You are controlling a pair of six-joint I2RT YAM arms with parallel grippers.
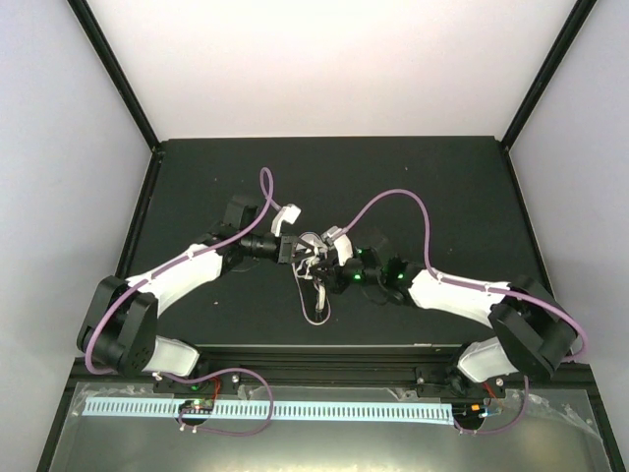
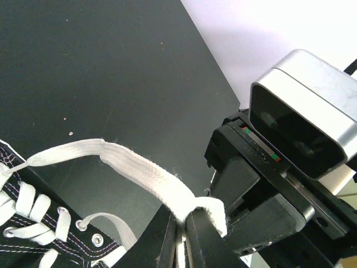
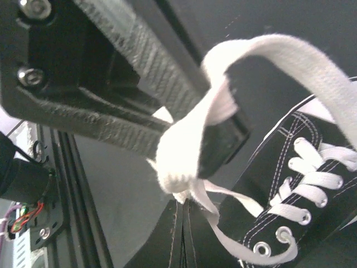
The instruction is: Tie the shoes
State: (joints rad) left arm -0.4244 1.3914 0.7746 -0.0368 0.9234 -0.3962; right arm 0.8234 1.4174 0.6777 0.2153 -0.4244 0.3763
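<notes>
The black sneaker [image 2: 39, 240] with white laces lies mid-table and is mostly hidden under both grippers in the top view [image 1: 313, 243]. My left gripper [image 2: 183, 222] is shut on a flat white lace [image 2: 139, 167] that runs in a slack arch from the shoe to its jaws. My right gripper [image 3: 184, 205] is shut on another lace [image 3: 184, 151], which loops around the left gripper's finger [image 3: 167, 84]. The shoe's eyelet side shows at the lower right of the right wrist view [image 3: 312, 190]. The two grippers [image 1: 298, 252] [image 1: 326, 260] meet tip to tip above the shoe.
The white rim of the shoe's sole shows on the dark table [image 1: 442, 187] toward the near edge. The right wrist camera housing [image 2: 304, 114] sits close beside the left jaws. White walls enclose the table at the back and sides.
</notes>
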